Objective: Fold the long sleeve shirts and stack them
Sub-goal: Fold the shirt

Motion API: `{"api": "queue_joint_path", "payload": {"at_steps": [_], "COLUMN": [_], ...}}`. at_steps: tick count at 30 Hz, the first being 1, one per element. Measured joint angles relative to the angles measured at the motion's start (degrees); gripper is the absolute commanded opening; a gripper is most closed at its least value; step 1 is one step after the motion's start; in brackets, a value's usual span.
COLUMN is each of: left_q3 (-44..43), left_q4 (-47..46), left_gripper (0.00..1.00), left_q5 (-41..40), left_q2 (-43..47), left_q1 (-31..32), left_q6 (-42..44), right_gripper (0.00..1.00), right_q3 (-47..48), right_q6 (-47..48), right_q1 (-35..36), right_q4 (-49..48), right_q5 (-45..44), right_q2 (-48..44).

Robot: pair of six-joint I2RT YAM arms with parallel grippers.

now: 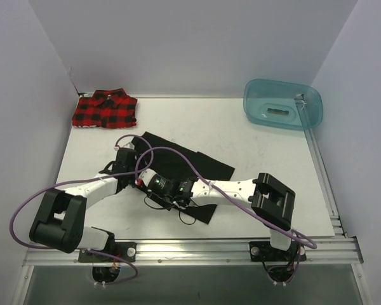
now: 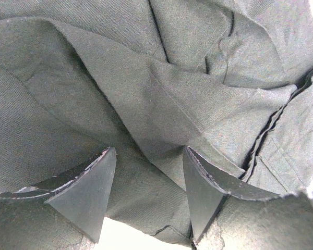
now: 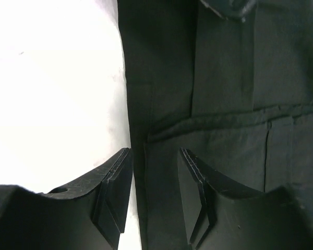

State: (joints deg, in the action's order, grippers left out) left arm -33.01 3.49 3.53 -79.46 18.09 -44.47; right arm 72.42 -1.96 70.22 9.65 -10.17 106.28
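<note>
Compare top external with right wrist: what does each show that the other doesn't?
Only top external: the folded plaid shirt at far left, the teal tub at far right, and both arms reaching over the middle. Only right wrist: the right gripper close up, jaws apart, with a long cloth edge running between them, plus seams. Both: the black shirt on the white table.

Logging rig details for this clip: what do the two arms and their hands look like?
The left arm and right arm both have white links, chunky black joint housings and a looping purple cable. The left hand and right hand each end in two dark, wedge-shaped fingers.
</note>
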Motion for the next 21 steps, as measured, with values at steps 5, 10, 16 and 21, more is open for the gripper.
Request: {"api": "queue_joint_path", "payload": {"at_steps": [5,10,16,21], "left_q3": [0.46,0.7,0.85,0.85], "left_q4": [-1.16,-1.49,-1.57,-1.57], "left_gripper": [0.64,0.64,0.64,0.64], "left_q5": [0.61,1.11,1.51,1.53], "left_q2": [0.0,0.04,0.15,0.15], "left_q1": [-0.28,-0.63,-0.96,-0.96], "left_q6": [-0.31,-0.37,-0.37,-0.37], "right_gripper": [0.37,0.32,0.02,0.0], "right_q3": [0.26,0.26,0.35,0.35], "right_q6": [0.7,0.81,1.2,1.33], "right_q1": [0.0,0.0,0.02,0.02], "right_q4": [-0.46,-0.44,-0.42,-0.37], "right_q5": [-0.63,-0.83,-1.2,-1.18], "right_q2": [2.1,4.22,4.31,4.17]}}
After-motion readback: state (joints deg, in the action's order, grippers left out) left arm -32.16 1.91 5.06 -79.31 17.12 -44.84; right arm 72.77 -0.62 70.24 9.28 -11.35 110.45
